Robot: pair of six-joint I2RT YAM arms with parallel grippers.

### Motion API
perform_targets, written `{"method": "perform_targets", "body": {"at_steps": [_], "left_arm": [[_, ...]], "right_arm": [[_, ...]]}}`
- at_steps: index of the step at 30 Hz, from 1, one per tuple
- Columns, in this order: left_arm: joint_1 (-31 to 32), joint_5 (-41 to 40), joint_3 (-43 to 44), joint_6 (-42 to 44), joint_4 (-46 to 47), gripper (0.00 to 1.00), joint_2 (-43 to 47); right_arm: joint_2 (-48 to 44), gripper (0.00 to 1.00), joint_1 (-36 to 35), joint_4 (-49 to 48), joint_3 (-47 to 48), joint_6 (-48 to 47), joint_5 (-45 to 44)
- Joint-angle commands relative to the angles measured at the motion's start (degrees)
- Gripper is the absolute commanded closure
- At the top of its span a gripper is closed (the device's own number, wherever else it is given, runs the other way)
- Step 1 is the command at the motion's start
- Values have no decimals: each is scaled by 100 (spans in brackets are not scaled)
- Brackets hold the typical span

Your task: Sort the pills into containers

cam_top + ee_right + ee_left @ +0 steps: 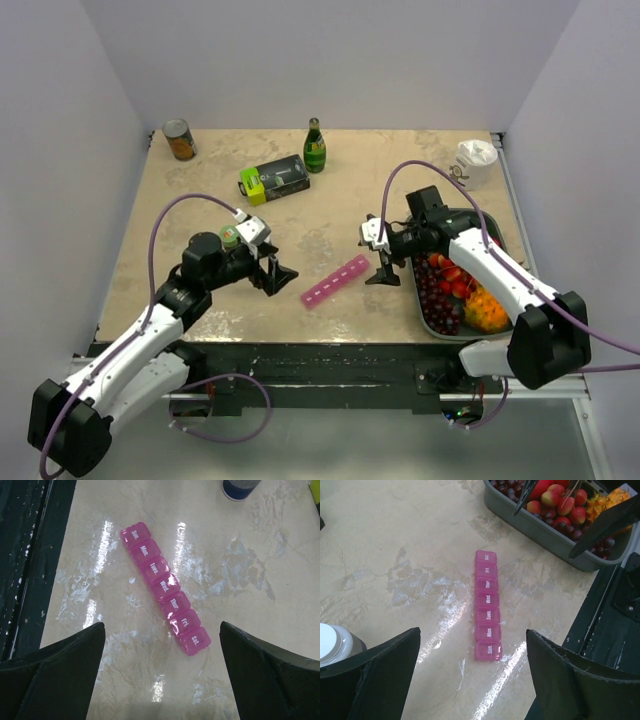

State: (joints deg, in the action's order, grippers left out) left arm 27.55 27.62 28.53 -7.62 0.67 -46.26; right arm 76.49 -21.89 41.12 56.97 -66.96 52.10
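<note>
The pink pill-organiser strip (336, 281) lies on the beige table between my two grippers, all seven day-labelled lids shut. In the left wrist view the strip (487, 605) runs away from me, its "Sun." end nearest. In the right wrist view the strip (163, 588) lies diagonally, its "Sat." end nearest. My left gripper (275, 275) (472, 631) is open and empty, just left of the strip. My right gripper (384, 272) (162, 625) is open and empty, just right of it. I see no loose pills.
A small white-capped bottle (231, 238) (330, 642) stands by my left wrist. A grey tray (420, 300) (540, 532) of fruit sits at the right. A can (180, 140), a green bottle (315, 146), a green-black box (274, 180) and a white cup (475, 160) stand at the back.
</note>
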Motion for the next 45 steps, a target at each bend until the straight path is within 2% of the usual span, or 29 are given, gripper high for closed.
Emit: {"method": "perform_targets", "body": {"at_steps": [1, 5, 10, 15, 21, 27, 30, 34, 39, 45], "left_arm": [[40, 7, 91, 471, 398, 9, -207], [40, 42, 127, 1130, 513, 8, -550], [92, 262, -76, 1219, 811, 8, -771], [145, 174, -260, 1350, 953, 7, -516], [207, 209, -498, 1430, 1242, 7, -305], [295, 288, -516, 1737, 1506, 7, -707], [496, 324, -419, 2026, 1559, 7, -1024], [1049, -150, -296, 2492, 1638, 6, -1411], [1454, -546, -111, 2581, 1840, 6, -2017], [1666, -731, -146, 2572, 2069, 6, -2203]], "right_arm": [[120, 1, 176, -447, 236, 517, 248], [593, 1, 176, -281, 603, 517, 179], [973, 1, 176, 449, 939, 0, 143], [666, 1, 185, 72, 544, -54, -24], [710, 1, 176, 10, 385, -238, 73], [464, 1, 264, -184, 51, -361, -94], [411, 1, 352, -184, 16, -388, -60], [524, 1, 378, -105, 33, -493, 90], [709, 1, 370, 115, 42, -757, 222], [710, 1, 370, 159, 42, -819, 187]]}}
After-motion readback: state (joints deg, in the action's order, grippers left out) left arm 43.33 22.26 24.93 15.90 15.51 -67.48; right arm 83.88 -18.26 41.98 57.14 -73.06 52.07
